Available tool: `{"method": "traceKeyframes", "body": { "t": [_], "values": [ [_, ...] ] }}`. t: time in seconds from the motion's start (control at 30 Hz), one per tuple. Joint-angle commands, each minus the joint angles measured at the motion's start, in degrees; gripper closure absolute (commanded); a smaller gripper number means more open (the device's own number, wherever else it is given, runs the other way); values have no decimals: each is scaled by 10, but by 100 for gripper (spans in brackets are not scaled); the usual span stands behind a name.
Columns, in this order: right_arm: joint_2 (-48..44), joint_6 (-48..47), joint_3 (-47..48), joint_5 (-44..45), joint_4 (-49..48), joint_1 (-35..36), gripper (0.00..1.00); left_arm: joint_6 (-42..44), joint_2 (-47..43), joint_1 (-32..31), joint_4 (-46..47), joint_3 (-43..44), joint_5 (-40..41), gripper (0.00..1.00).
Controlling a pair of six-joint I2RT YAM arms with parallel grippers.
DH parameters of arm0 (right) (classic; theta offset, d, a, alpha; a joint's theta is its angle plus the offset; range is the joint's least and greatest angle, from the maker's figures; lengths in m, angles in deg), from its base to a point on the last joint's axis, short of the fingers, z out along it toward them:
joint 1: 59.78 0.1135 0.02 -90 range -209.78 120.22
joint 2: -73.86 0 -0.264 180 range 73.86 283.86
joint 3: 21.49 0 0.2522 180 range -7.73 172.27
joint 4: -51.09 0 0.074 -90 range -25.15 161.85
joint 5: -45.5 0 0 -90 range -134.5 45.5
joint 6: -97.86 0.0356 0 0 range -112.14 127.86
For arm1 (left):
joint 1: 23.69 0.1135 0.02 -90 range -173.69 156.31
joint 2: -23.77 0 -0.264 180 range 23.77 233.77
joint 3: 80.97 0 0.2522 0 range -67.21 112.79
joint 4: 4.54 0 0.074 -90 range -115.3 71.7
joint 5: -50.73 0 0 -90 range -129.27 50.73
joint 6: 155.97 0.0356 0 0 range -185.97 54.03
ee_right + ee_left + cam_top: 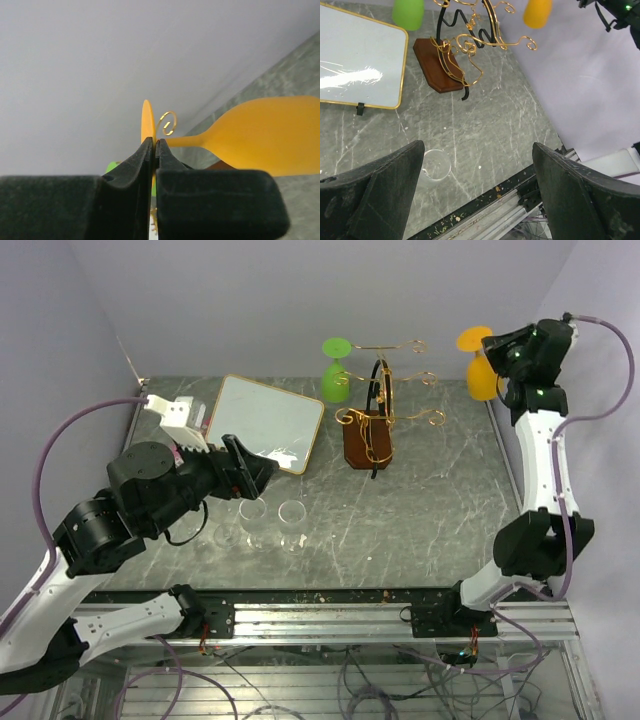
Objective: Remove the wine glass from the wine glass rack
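Observation:
An orange wine glass [482,378] hangs upside down at the back right, just right of the arm tips of the wine glass rack [367,440], a gold wire stand on a brown wooden base. My right gripper [155,142] is shut on the rim of the glass's flat foot. The stem and bowl [270,135] stick out to the right, and a gold scroll end [168,123] shows close by the stem. A green wine glass [336,375] hangs on the rack's left side. My left gripper [480,200] is open over the front left of the table, holding nothing.
A gold-framed white board [265,422] lies left of the rack. Clear tumblers [252,512] [292,515] stand near the front under the left arm; one tumbler [436,165] shows by the left finger. The grey backdrop walls close in behind and at the right.

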Motion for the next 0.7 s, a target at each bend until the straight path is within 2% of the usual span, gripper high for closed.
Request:
{"method": "traceKeyframes", "body": {
  "t": [0.0,0.3,0.43,0.57,0.67],
  "values": [
    [-80,-58,-56,30,-32,-8,100,-7,10,0,35,-11,-21,1],
    [-307,-51,-216,-110,-98,-10,100,-9,56,0,74,-26,-63,1],
    [-377,-40,-240,-186,-93,-10,100,-9,83,0,101,-28,-91,1],
    [-418,-15,-240,-249,-45,-6,100,-13,115,0,134,-27,-130,1],
    [-441,17,-251,-292,-48,14,100,-18,137,3,156,-25,-165,1]
  ]
}}
